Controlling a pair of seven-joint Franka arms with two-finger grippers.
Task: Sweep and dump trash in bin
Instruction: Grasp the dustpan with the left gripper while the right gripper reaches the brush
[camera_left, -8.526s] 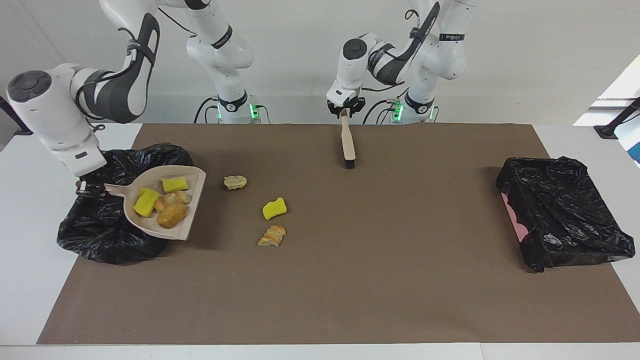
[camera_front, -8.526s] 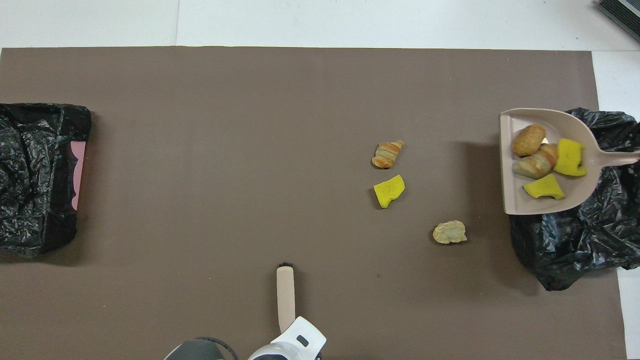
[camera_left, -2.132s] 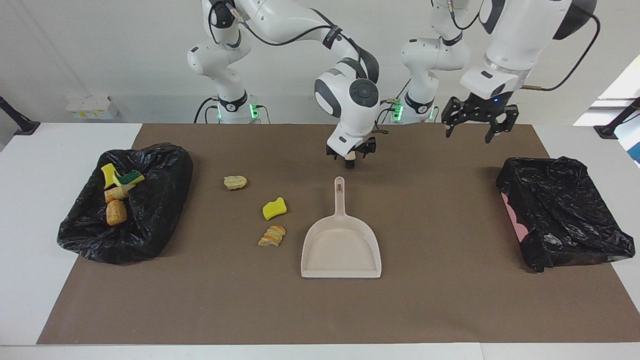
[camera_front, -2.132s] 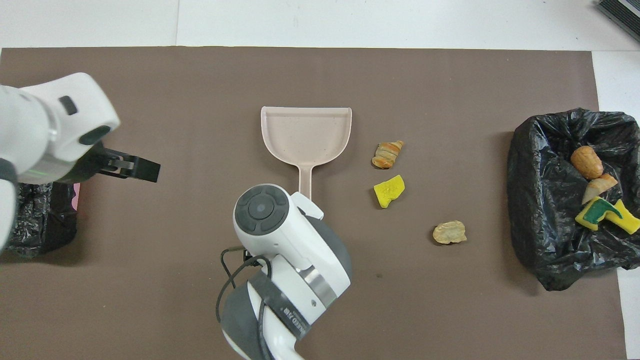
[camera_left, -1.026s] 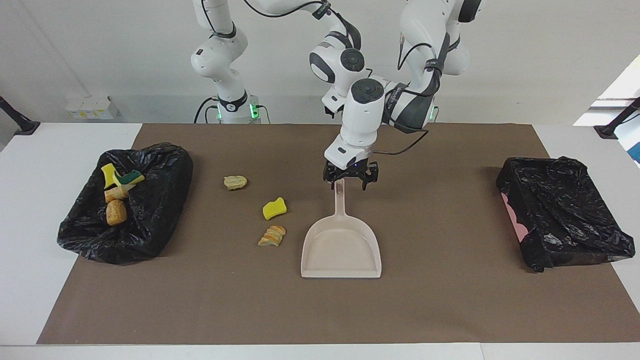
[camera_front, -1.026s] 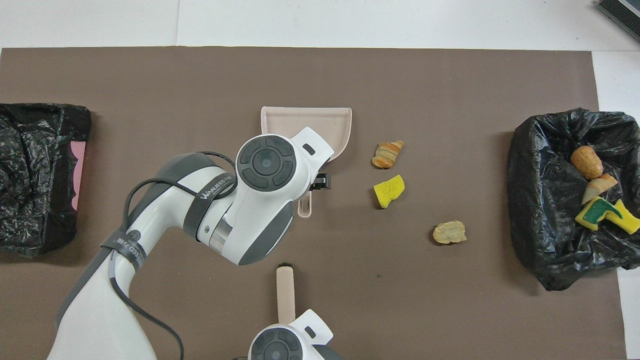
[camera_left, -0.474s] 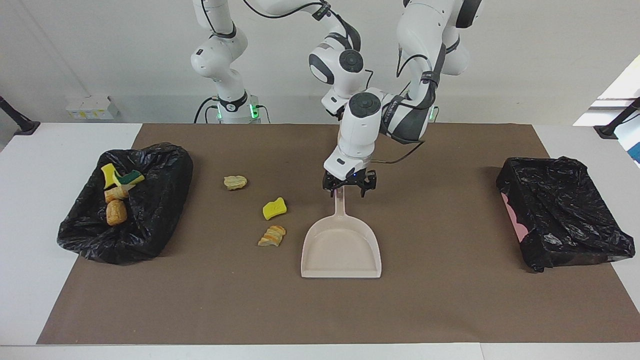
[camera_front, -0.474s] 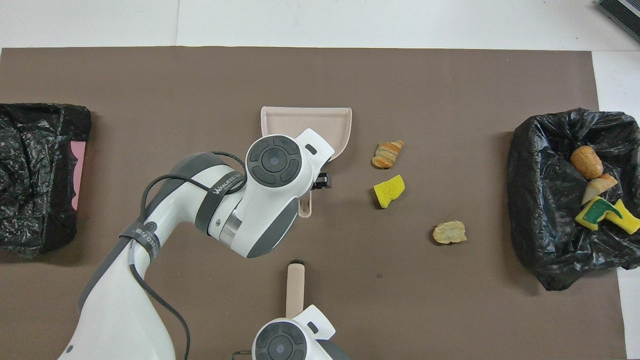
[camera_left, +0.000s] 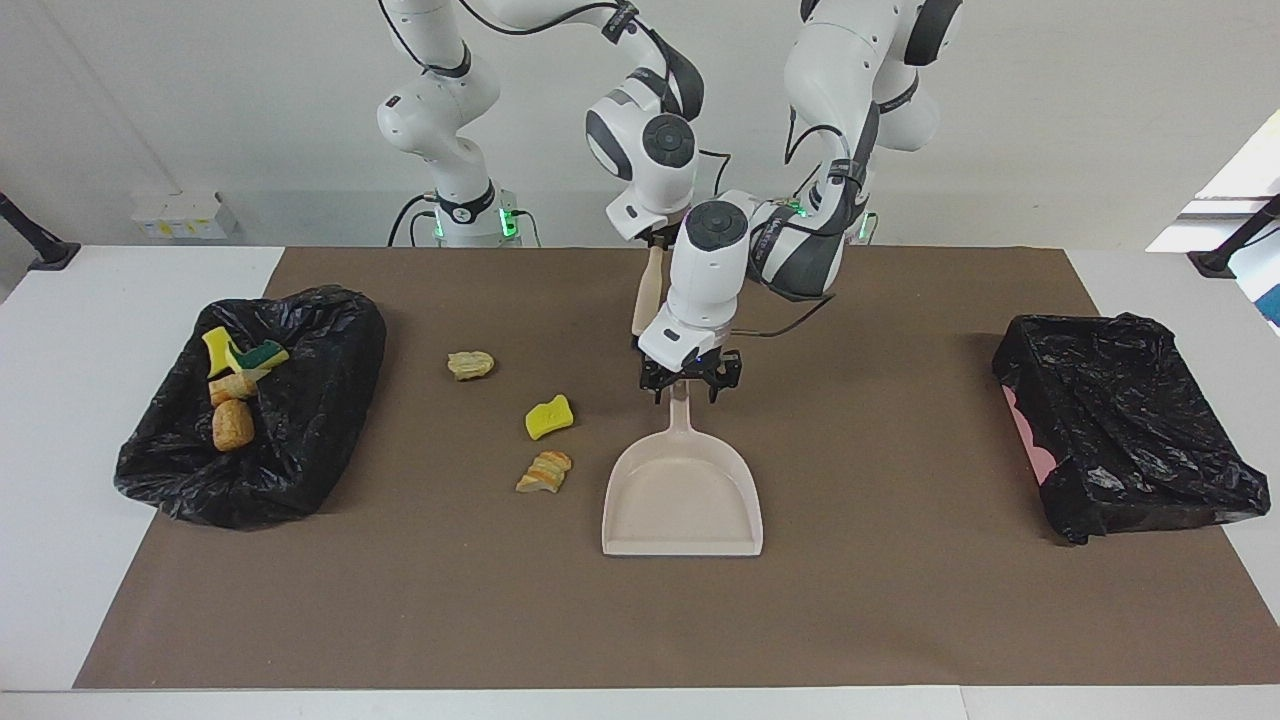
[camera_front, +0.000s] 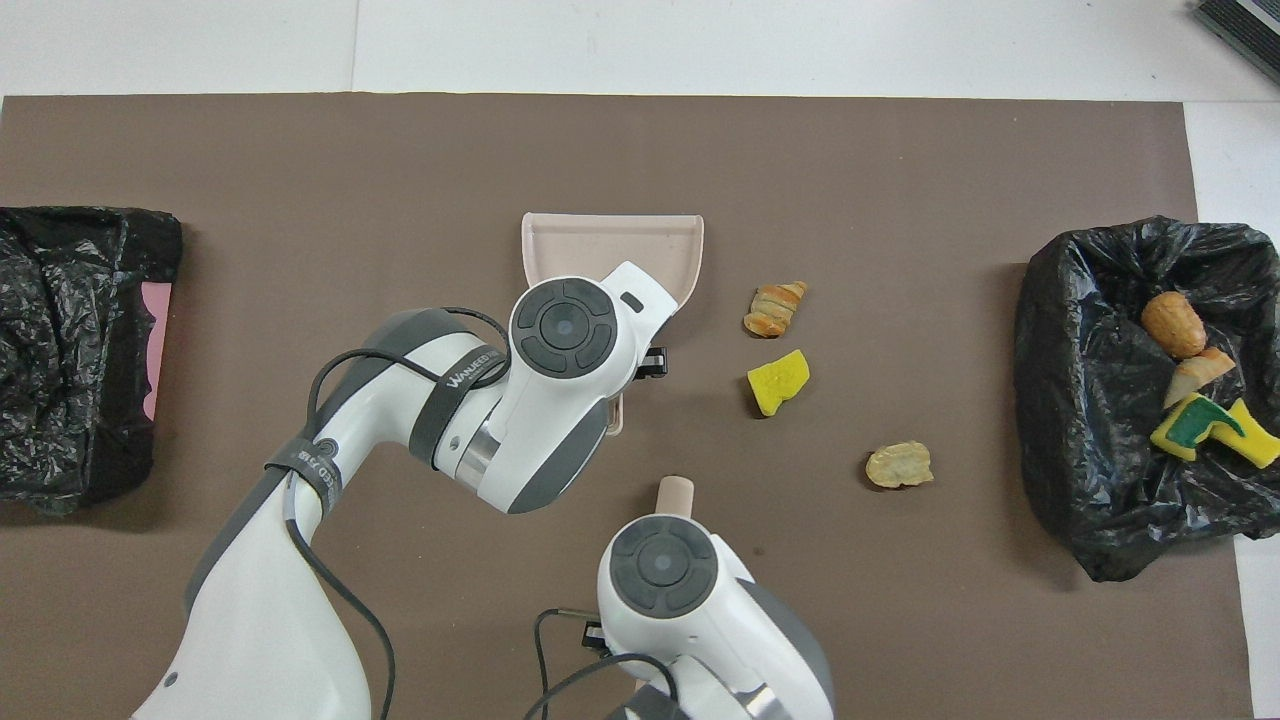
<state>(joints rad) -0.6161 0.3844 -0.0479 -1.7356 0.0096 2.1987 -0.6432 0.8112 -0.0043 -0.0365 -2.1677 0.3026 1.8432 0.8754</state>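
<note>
Left gripper (camera_left: 686, 387) straddles the beige dustpan (camera_left: 683, 497) handle, fingers nearly wide open, not clamped.
Three trash scraps (camera_left: 547, 417) lie on the brown mat (camera_left: 900, 600) beside the pan, toward the right arm's end; four more sit in the black bin bag (camera_left: 300, 400). Bent steeply down, the left arm's wrist points at the handle end. Right gripper (camera_left: 655, 240), nearer the bases, is clamped on the brush (camera_left: 646, 290).
</note>
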